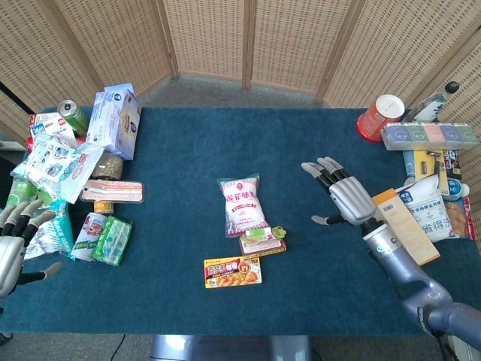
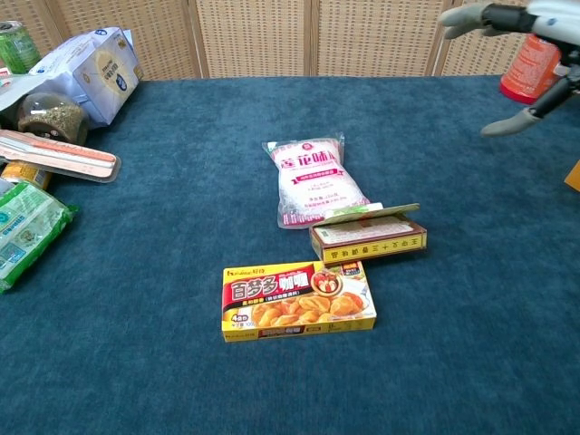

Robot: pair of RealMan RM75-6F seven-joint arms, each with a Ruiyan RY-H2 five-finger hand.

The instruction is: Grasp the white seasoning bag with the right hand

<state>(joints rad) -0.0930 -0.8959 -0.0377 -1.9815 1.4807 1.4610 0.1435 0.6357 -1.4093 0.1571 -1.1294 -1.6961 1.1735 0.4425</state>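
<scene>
White seasoning bag: flat at mid-table on the blue cloth, its near end touching a small brown box. Yellow curry box: just in front. Right hand: fingers spread, empty, well right of the bag. Left hand: fingers apart, empty, at the table's left edge.

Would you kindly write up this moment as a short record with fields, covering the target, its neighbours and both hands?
target: white seasoning bag, flat on the blue table, near the centre
touching target: small brown box, overlapping its near end
nearby: yellow curry box, closer to the robot, apart from the bag
right hand: open, fingers spread, to the right of the bag, no contact
left hand: open, at the table's left edge by the snack packets
grasp: not yet made
</scene>
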